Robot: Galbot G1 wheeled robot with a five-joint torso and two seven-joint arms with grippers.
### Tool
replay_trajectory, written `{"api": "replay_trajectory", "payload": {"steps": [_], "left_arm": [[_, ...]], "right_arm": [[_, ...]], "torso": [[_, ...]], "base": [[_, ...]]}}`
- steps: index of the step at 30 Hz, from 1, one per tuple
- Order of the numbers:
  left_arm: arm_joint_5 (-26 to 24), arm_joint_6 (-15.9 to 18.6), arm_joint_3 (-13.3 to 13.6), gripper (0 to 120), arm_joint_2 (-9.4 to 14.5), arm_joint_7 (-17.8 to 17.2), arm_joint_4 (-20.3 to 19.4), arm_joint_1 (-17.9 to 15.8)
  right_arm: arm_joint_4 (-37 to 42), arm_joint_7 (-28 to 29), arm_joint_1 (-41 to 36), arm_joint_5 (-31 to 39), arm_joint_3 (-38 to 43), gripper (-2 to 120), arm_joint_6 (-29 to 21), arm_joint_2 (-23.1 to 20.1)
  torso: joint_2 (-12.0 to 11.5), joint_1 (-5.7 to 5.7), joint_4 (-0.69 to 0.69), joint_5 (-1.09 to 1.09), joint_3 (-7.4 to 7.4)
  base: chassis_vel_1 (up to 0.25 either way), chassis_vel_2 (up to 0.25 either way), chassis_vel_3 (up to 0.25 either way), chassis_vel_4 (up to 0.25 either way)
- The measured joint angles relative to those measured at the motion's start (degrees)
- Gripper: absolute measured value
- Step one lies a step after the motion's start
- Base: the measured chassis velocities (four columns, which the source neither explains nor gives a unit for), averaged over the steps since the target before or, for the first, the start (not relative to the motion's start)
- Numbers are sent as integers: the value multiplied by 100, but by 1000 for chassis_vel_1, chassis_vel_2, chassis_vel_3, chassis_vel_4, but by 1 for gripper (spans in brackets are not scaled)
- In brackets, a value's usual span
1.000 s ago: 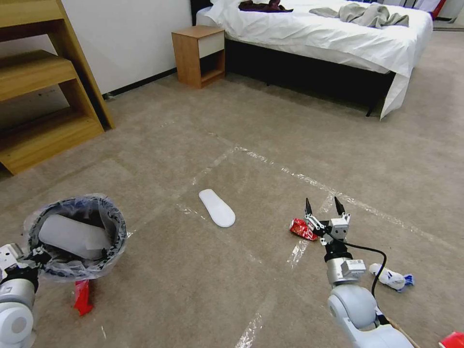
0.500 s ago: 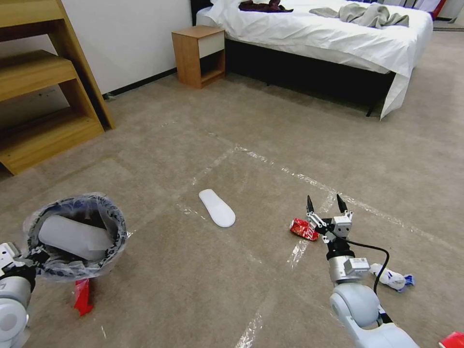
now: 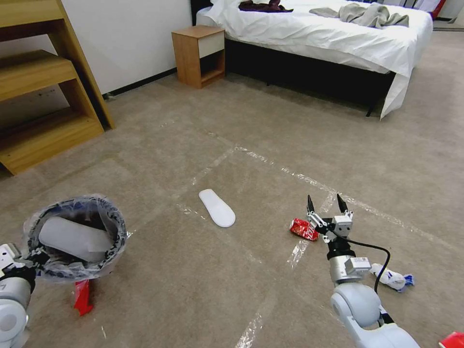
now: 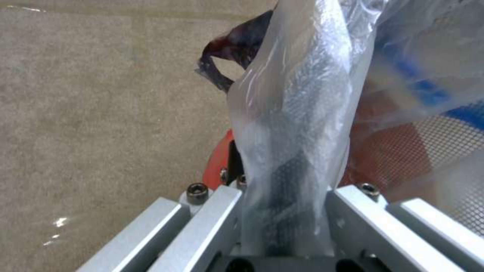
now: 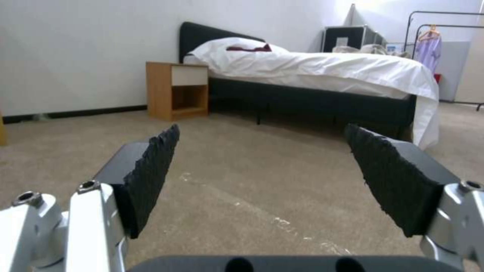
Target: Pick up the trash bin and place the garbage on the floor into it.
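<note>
The trash bin (image 3: 75, 237) was held off the floor (image 3: 203, 290) at the robot's left by the left gripper (image 4: 282, 211), whose jaws were clamped on the rim w/ the clear bag liner (image 4: 302, 94) bunched between them. One white slipper (image 3: 72, 237) already lay inside the bin. A red wrapper (image 3: 82, 296) lay on the carpet just below the bin.

The right gripper (image 3: 326, 204) was held low, just beside the red drink can (image 3: 303, 228), w/ jaws spread wide and nothing between them; in the right wrist view carpet and, farther off, the bed and nightstand were seen between the black pads (image 5: 151, 173). The can lay to the left of the jaws, not yet between them.

Step in hand, as judged: the can was to be grasped. For a clean pick, the gripper would need to be shifted left and tipped down so the can's body sat centred betw. the pads, then closed across the narrow side; a dented can could slip if pinched at an end. Bin should be kept level so the slipper isn't lost.

Other litter left: a second white slipper (image 3: 217, 208) mid-floor, a white tissue wad (image 3: 390, 278) near the right arm.
</note>
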Motion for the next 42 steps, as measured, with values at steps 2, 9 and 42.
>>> {"api": "replay_trajectory", "payload": {"steps": [2,9,42], "left_arm": [[5,-5,0,0,-5,1,10,-1],[23,-24,0,0,-22,6,27,-2],[68,-103,19,0,-34,11,41,-27]], "right_arm": [[0,-3,6,-2,-9,85,-7,11],[-11,-12,16,-12,-27,85,-9,29],[-41,-33,39,-97,-91,84,-23,52]], "torso": [[0,0,0,0,0],[0,0,0,0,0],[0,0,0,0,0]], "base": [[0,0,0,0],[-22,34,20,-24],[-73,77,69,-80]]}}
